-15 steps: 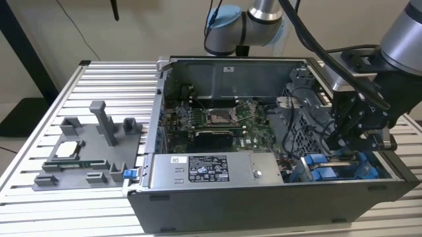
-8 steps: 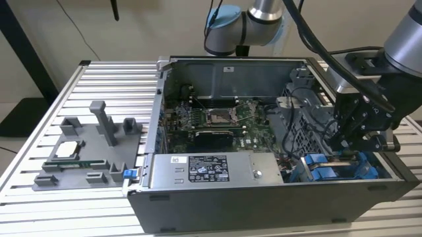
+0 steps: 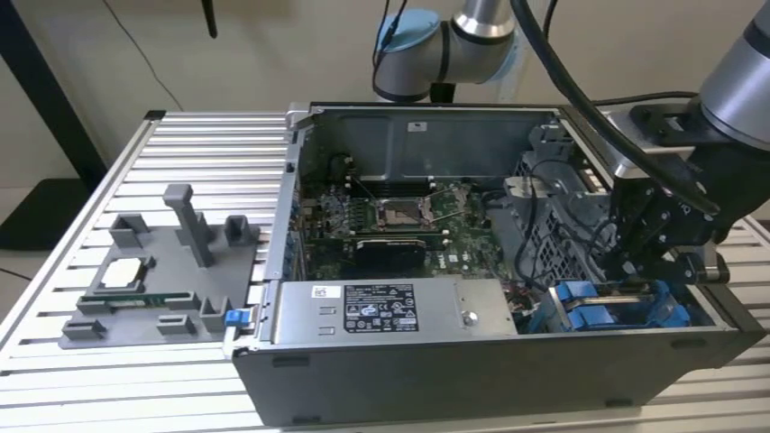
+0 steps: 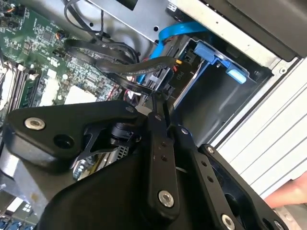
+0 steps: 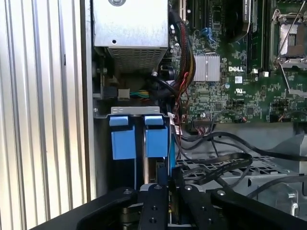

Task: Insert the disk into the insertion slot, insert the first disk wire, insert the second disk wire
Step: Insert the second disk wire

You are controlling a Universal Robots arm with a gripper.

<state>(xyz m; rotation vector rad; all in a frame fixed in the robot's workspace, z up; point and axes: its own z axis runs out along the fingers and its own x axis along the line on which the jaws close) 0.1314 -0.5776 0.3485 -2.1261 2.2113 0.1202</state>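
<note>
Fingers (image 4: 160,103) pinched on a black cable connector (image 4: 165,76); your disk (image 5: 157,141) already sits in the insertion slot (image 5: 136,111).

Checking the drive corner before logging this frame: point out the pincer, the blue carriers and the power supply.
pincer (image 5: 169,189), first wrist view, between its fingertips at the carriers.
blue carriers (image 5: 123,143), first wrist view, flat blue tab of one.
power supply (image 3: 367,311), exterior view, its labelled metal top.
</note>
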